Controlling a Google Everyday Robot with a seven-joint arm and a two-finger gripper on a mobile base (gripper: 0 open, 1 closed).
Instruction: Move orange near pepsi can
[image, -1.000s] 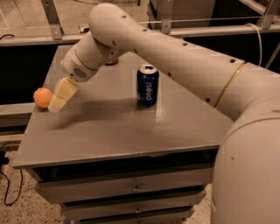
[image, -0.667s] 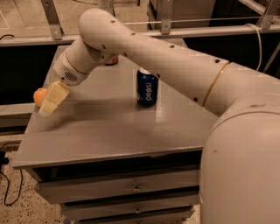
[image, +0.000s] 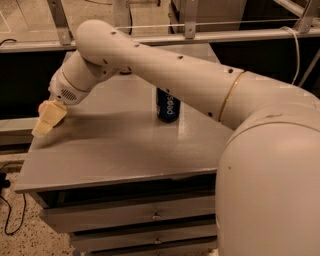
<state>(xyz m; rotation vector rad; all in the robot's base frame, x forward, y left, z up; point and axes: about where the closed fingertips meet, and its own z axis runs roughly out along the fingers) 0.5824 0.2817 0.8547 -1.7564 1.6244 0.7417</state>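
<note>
Cream gripper (image: 48, 120) at the grey table's (image: 125, 150) 9 o'clock edge, covering most of the orange (image: 42, 106). Can't tell if clamped or loose. Blue pepsi can (image: 169, 106) well apart, toward 3 o'clock.

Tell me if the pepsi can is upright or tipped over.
Upright: the pepsi can stands on its base on the table, its top hidden behind the arm. The gripper is at the table's left edge.

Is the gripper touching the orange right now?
Cannot tell. In the camera view the gripper covers most of the orange at the table's left edge. Only a sliver shows, with neither contact nor gap plain.
</note>
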